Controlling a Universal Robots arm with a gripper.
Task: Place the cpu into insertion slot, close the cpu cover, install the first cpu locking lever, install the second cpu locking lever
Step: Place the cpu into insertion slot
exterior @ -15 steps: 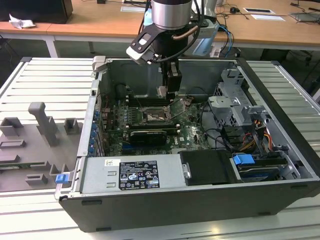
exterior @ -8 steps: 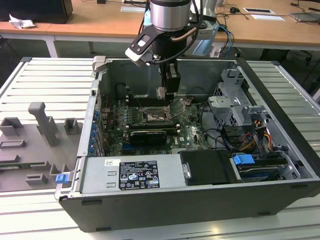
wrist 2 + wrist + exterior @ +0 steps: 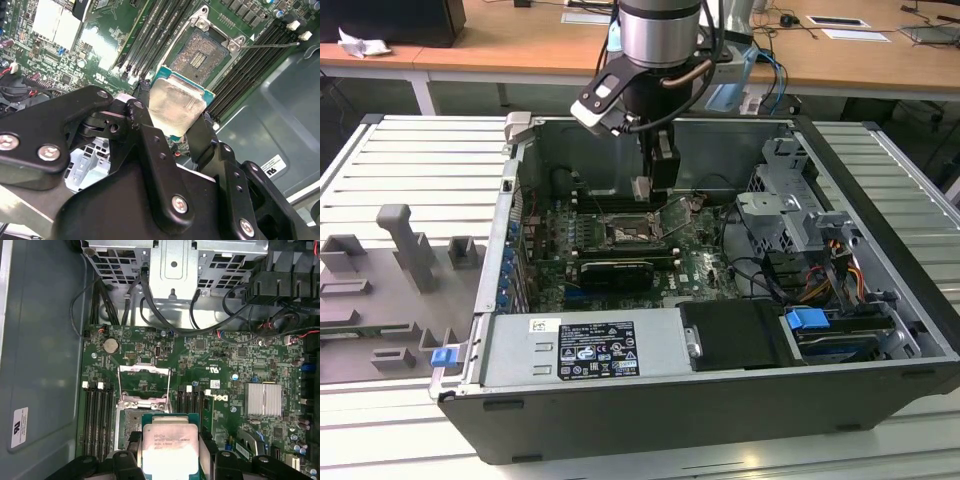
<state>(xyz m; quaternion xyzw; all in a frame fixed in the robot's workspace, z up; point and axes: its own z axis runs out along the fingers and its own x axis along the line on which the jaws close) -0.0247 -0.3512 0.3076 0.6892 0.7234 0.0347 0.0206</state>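
Cpu (image 3: pixel 175 107) is clamped by opposite edges between the pincer (image 3: pixel 172 120) fingers, hovering above the open insertion slot (image 3: pixel 200 55), just above centre in the exterior view (cpu cover (image 3: pixel 144 380) stands raised). It is likely light and stiff but fragile underneath, so the edges are the safest hold.

Silver-topped cpu (image 3: pixel 170 450) held above open insertion slot (image 3: pixel 200 55), cpu cover (image 3: pixel 145 369) raised
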